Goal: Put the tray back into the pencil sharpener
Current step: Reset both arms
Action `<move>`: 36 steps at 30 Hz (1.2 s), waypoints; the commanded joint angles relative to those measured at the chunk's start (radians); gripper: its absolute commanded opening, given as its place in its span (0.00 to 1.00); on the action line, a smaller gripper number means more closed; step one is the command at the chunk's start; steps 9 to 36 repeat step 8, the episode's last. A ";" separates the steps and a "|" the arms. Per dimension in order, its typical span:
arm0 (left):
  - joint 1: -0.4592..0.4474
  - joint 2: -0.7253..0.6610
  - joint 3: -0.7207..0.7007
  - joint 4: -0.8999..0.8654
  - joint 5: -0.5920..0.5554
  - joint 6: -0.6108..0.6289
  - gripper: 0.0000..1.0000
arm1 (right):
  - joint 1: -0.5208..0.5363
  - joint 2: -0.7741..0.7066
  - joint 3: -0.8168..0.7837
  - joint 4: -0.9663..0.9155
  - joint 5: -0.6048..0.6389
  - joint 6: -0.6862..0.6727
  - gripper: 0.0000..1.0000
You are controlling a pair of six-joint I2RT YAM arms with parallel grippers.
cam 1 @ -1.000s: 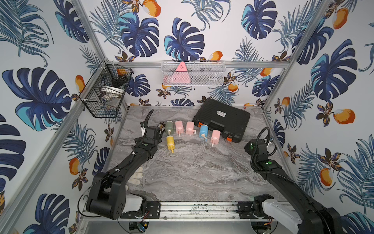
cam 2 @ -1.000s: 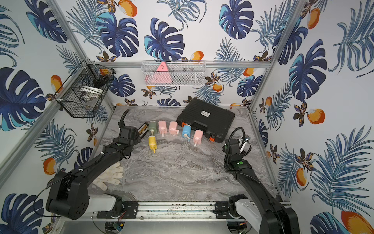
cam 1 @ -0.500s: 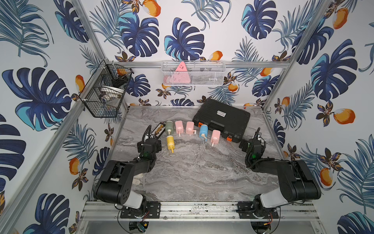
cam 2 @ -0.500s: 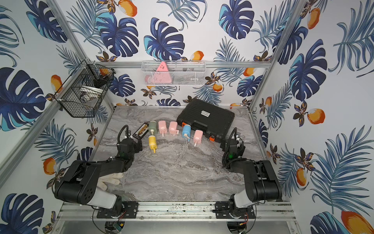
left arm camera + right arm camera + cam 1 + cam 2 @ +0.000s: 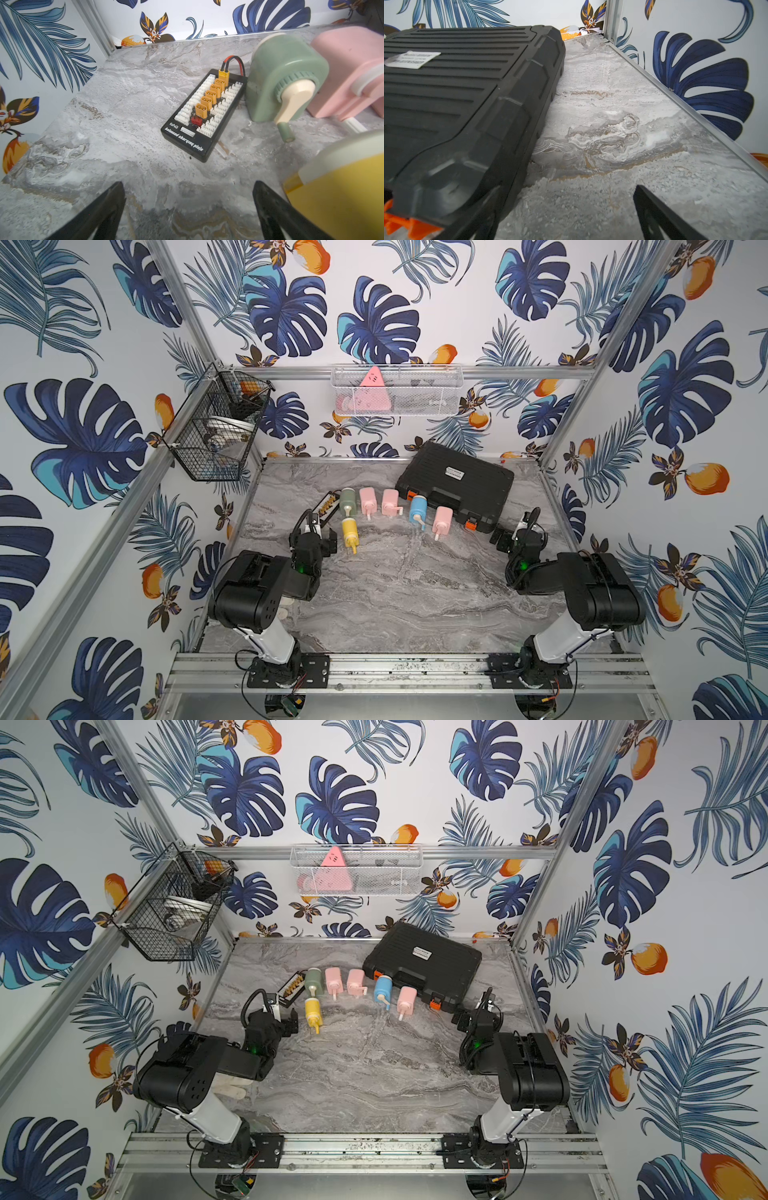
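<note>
Veined grey marble tabletop [image 5: 415, 593] | ribbed black case [image 5: 457, 485] | left gripper [image 5: 188, 185], right gripper [image 5: 508, 540]: fingers [image 5: 270, 207] spread

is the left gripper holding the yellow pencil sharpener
No, the left gripper is open with only grey marble tabletop between its jaws; the yellow plastic pencil sharpener lies beside them.

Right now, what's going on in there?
Nothing is being handled. Both arms are folded low over the table. The left gripper is open beside the yellow sharpener, and the right gripper is open by the black case. Six pencil sharpeners lie in a loose row, none gripped.
</note>
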 commanded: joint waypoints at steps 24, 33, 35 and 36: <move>0.002 0.002 -0.001 0.061 -0.031 -0.012 0.99 | -0.016 0.000 0.009 0.026 -0.115 -0.040 1.00; 0.002 0.002 -0.001 0.061 -0.031 -0.012 0.99 | -0.016 0.000 0.009 0.026 -0.115 -0.040 1.00; 0.002 0.002 -0.001 0.061 -0.031 -0.012 0.99 | -0.016 0.000 0.009 0.026 -0.115 -0.040 1.00; 0.002 0.002 -0.001 0.061 -0.031 -0.012 0.99 | -0.016 0.000 0.009 0.026 -0.115 -0.040 1.00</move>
